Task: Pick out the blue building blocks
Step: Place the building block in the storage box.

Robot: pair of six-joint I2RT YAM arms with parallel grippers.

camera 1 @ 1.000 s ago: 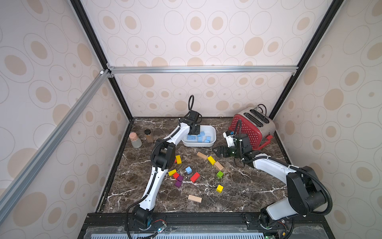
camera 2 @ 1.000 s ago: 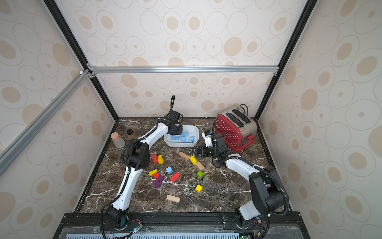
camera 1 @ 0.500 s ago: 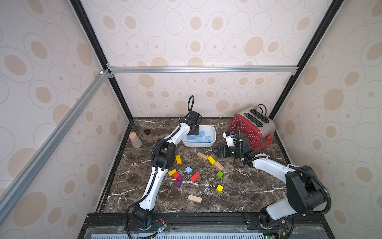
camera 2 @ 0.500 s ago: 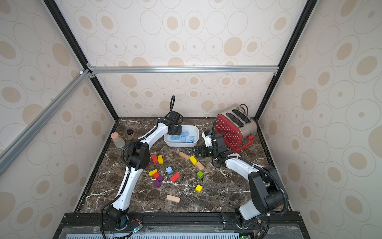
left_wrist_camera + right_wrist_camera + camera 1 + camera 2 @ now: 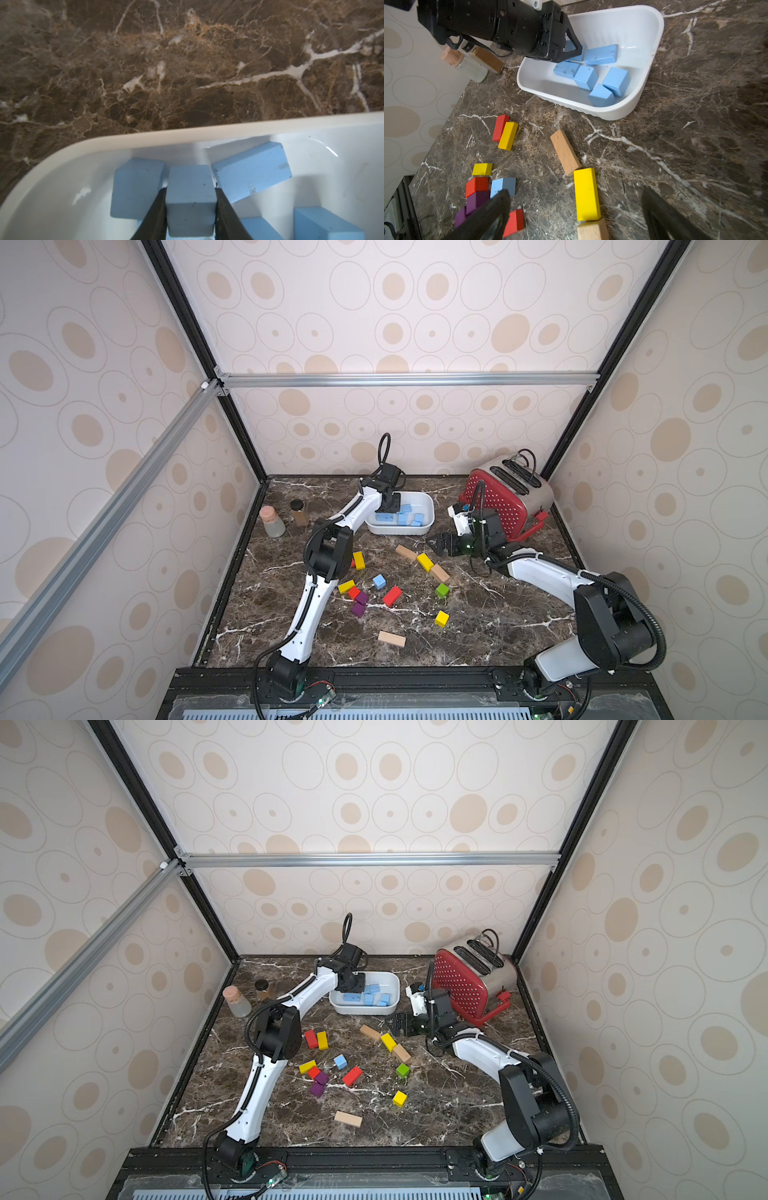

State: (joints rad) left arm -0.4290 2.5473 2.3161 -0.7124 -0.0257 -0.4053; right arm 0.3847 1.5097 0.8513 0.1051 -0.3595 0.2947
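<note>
Top views | marble tabletop (image 5: 498, 614) | oval-patterned walls (image 5: 415, 302) | blue building blocks (image 5: 401, 517) in tray (image 5: 399, 530)

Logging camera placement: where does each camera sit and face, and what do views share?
Top views: high in front, looking down on the marble table; left arm and right arm show.
Left wrist: arm-mounted, looks down into the white tray; left gripper holds a blue block.
Right wrist: arm-mounted, looks across loose blocks toward the tray; open right gripper and the left gripper show.
Shared: the tray, in every view.
</note>
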